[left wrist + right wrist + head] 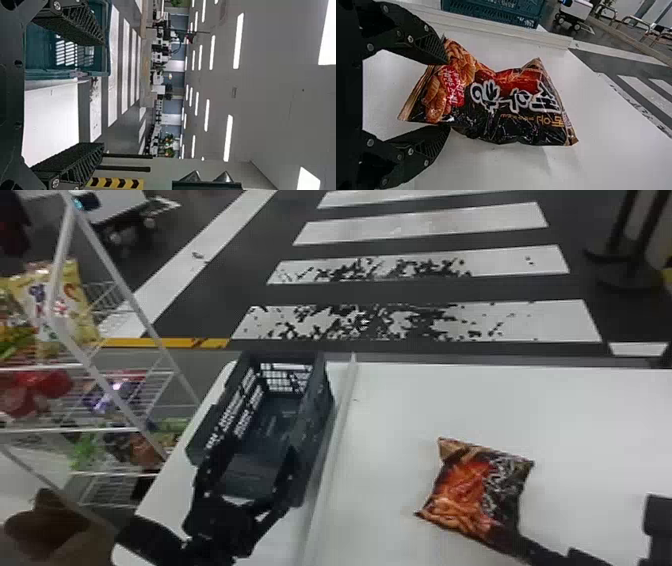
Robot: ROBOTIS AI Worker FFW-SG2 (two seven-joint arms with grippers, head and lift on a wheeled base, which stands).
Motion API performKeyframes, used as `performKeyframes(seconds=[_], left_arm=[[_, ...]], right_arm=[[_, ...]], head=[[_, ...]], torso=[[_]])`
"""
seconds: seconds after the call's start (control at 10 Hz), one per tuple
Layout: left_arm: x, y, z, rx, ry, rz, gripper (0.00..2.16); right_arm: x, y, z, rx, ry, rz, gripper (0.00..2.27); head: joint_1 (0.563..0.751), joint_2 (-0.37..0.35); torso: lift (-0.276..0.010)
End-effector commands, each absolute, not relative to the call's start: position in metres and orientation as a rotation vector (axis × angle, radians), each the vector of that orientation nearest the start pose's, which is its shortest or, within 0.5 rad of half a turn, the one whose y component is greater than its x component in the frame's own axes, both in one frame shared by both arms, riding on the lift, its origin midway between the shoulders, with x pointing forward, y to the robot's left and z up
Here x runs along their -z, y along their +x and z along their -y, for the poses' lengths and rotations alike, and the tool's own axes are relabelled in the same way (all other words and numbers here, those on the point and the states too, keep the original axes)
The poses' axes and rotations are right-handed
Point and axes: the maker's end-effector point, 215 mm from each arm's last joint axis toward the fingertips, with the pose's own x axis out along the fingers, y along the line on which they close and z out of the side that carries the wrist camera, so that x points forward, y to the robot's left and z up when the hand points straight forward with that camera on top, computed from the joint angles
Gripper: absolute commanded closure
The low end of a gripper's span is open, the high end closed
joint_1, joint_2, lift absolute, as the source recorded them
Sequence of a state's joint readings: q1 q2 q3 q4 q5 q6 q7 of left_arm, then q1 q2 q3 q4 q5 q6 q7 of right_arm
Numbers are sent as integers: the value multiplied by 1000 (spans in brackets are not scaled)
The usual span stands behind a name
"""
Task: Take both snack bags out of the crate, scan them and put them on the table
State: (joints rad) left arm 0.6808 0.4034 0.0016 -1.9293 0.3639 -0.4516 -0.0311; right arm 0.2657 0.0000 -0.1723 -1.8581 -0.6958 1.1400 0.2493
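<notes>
Have one snack bag (pixel 510 109) out of the crate (pixel 321 402), seemingly pinched in a part-closed right gripper (pixel 448 95), with a wide, empty left gripper (pixel 103 94) — can't confirm scanning, must set down

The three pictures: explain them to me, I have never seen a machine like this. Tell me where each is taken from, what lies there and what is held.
This is a robot with two black arms, each ending in a gripper, a sort of mechanical hand. The head view looks down from its head; each wrist view comes from a camera on one arm, and the left one is turned sideways.

On the white table sits a dark crate. The left gripper is open at the crate's near end, holding nothing. Farther right, a snack bag is at the right gripper; I cannot tell whether it is gripped or just resting there. At far left stands a wire rack of packets.
</notes>
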Motion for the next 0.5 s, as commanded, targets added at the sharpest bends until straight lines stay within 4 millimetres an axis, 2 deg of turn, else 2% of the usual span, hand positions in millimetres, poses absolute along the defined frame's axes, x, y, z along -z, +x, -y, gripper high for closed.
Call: performKeyframes(seconds=[0.0, 0.1, 0.2, 0.4], left_arm=[[333, 381, -281, 161, -36, 99, 100], [333, 382, -282, 159, -36, 99, 100], [335, 381, -282, 160, -35, 96, 100], [337, 382, -283, 158, -36, 92, 100]], right_arm=[[518, 366, 95, -448, 784, -961, 1791], [520, 367, 97, -438, 778, -964, 2118], [520, 367, 98, -434, 773, -964, 2256], [520, 367, 98, -435, 780, -963, 2256]], head=[[695, 273], [695, 275], [695, 277], [695, 276]], torso=[[-92], [-92], [-92], [-92]])
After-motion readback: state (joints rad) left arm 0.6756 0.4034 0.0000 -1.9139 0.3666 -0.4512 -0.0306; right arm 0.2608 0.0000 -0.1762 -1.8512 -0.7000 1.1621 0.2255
